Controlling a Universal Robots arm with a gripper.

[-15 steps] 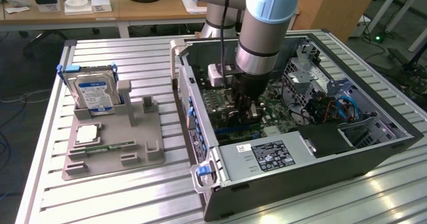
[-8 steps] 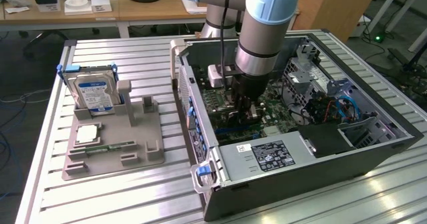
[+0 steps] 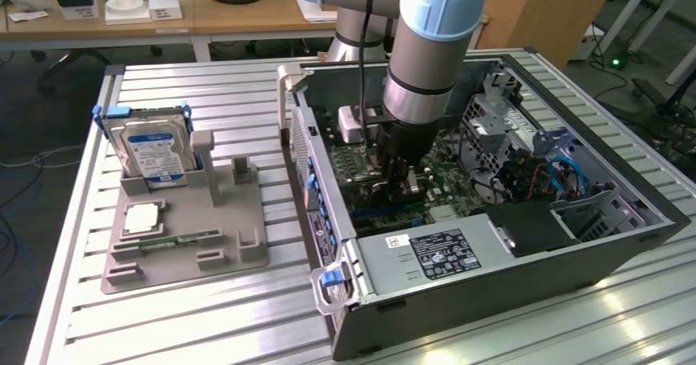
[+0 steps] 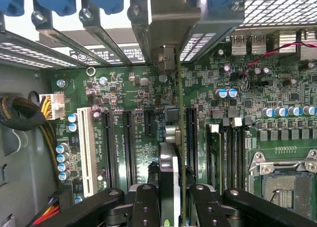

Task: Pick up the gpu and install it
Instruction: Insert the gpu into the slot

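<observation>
Exterior view: gripper is down inside the case, just above the motherboard.

Wrist view: the fingers are clamped on both flat faces of the gpu. It is held edge-on over the motherboard, along a long slot. Seating can't be told.

Judgement: the card is light, stiff, thin and fragile. Grip its upper edge, away from the contacts.

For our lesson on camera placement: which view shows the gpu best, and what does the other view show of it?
The wrist view: the gpu stands edge-on between the jaws, over the motherboard. In the exterior view, the gripper inside the case hides most of it.
</observation>
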